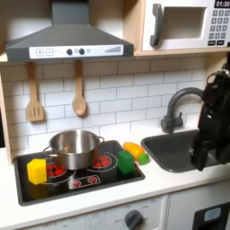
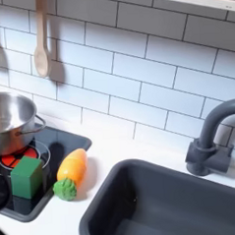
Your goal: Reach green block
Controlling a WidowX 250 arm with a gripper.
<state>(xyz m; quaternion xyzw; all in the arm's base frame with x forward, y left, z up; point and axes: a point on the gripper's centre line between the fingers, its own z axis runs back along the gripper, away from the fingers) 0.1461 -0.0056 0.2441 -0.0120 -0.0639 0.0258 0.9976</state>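
Observation:
The green block (image 1: pixel 125 162) is a small dark-green cube on the black stovetop's right part, right of the steel pot (image 1: pixel 75 148). In the second exterior view the green block (image 2: pixel 28 178) stands at the lower left, beside the orange toy. My arm is a blurred black shape at the first exterior view's right, over the sink. Its gripper (image 1: pixel 201 160) hangs at the lower end, well to the right of the block and apart from it. The blur hides how the jaws stand.
A yellow block (image 1: pixel 37 171) sits at the stove's left. An orange toy (image 1: pixel 133 149) with a lighter-green piece (image 1: pixel 143 158) lies between block and sink (image 1: pixel 180 148). The grey faucet (image 1: pixel 175 112) rises behind the sink. Two wooden utensils hang on the tiled wall.

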